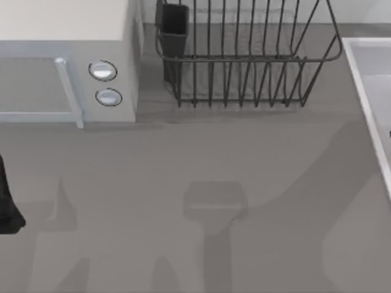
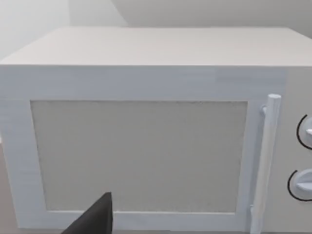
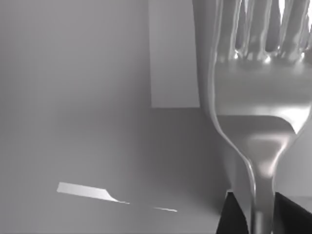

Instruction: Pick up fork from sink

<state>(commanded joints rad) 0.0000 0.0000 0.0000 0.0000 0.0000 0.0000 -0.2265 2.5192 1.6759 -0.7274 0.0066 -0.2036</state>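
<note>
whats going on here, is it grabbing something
The right gripper holds a shiny silver fork by its handle, a dark finger on either side, tines pointing away from the wrist camera, with pale grey surfaces behind it. In the top view the sink sits at the table's right edge, the black wire dish rack at the back, and the white microwave at the back left. The left arm is parked at the left edge, its camera facing the microwave door.
</note>
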